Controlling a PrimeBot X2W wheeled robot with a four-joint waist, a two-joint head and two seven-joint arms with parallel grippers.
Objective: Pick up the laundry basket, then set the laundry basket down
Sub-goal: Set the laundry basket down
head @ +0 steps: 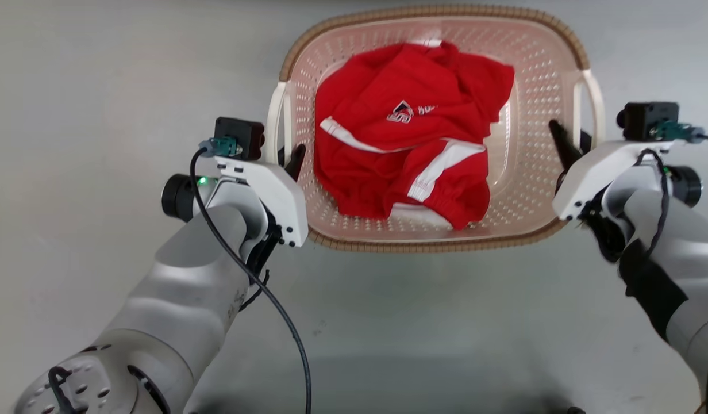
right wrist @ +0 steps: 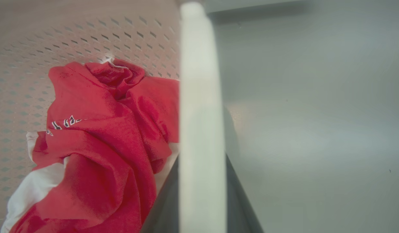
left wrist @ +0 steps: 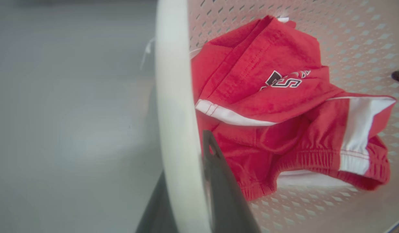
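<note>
Two thin white handles are all that joins this robot to its load. The left gripper point(head: 289, 154) is clenched on the left handle point(head: 275, 123), one dark finger inside the loop and the other outside it. The right gripper point(head: 569, 135) is clamped the same way on the right handle point(head: 595, 103). Seen from each wrist, the white bar runs straight up between that gripper's own fingers.

The basket point(head: 434, 244) spans the gap between the two grippers, its near rim back beside their wrists and its far rim well beyond the fingertips. Whether its bottom is off the floor point(head: 101, 86) I cannot tell. A red garment point(head: 411, 144) lies bunched inside, just inboard of the left fingers and a little farther from the right ones.

What worries me is where the fingers bite. Both seem to hold the near end of their handle, not the middle, so most of the basket lies ahead of the grip. I'd expect the far end to want to dip, turning the smooth bars in the fingers.

If one arm rises or sinks faster than the other, the basket would tilt sideways. The garment would slump toward the low side and a handle could slide out along the fingers.

If the arms drift apart or squeeze inward, the thin loops may flex or twist free.

On the way down, letting go before the bottom meets the floor means a drop. Pressing on after contact would bend the handles.
</note>
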